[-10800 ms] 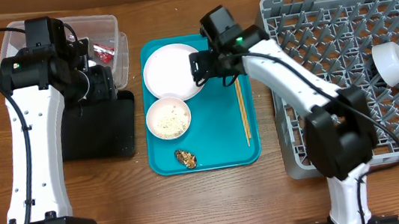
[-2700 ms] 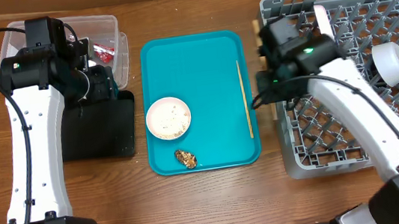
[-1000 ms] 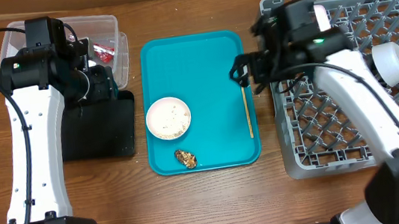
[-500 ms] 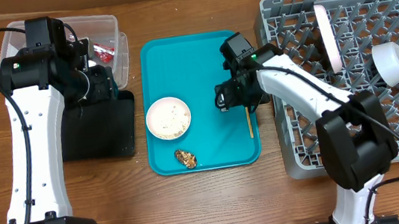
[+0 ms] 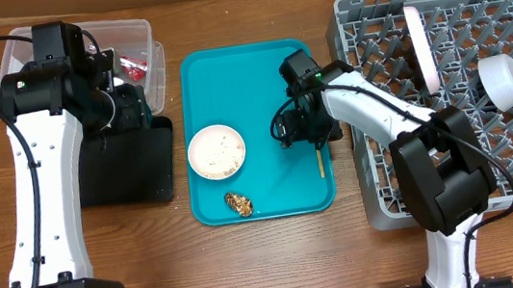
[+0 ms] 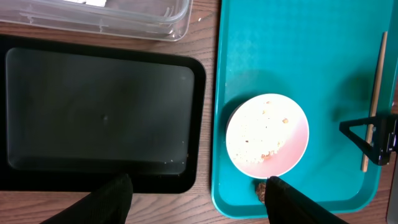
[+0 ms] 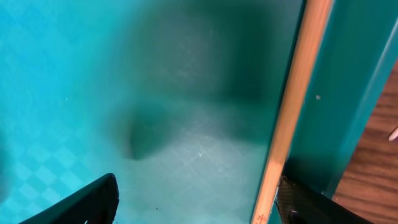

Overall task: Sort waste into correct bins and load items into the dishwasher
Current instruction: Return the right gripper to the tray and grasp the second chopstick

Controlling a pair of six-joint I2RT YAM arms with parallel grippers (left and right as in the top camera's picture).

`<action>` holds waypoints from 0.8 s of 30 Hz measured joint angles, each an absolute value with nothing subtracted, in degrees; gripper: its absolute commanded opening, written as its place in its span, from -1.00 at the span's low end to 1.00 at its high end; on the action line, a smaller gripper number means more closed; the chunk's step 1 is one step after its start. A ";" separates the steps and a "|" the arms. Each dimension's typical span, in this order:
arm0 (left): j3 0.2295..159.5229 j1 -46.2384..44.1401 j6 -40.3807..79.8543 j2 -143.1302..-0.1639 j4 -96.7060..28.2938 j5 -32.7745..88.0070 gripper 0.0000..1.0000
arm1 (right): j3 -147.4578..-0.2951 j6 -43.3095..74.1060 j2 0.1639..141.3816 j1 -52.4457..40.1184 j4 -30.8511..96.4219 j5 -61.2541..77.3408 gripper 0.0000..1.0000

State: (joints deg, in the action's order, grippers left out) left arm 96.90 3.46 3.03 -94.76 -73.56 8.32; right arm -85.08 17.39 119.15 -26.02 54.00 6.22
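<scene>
By the tray [image 5: 239, 78] edge, your right gripper [image 5: 309, 133] stands spread astride the chopstick [image 5: 320, 163]: thin, stiff, probably light; pinch mid-length.

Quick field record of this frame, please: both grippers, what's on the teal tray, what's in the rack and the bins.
left gripper: open, empty, above black tray
right gripper: open, low over teal tray, chopstick between its fingers, not gripped
on tray: bowl with rice, brown food scrap, chopstick
dish rack: plate upright, white cup
clear tub: red wrapper
</scene>
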 measured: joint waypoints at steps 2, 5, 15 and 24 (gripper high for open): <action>96.90 3.46 3.03 -94.76 -73.56 8.32 0.41 | -85.08 17.61 119.17 -26.02 54.52 6.13 0.25; 96.90 3.46 3.03 -94.76 -73.56 8.32 0.41 | -85.08 18.06 119.37 -25.91 55.61 5.91 -0.05; 96.90 3.46 3.03 -94.76 -73.56 8.32 0.41 | -85.06 18.20 119.59 -25.91 58.13 5.58 -0.68; 96.90 3.46 3.03 -94.76 -73.56 8.32 0.41 | -85.06 18.02 119.59 -25.89 58.78 5.52 -0.85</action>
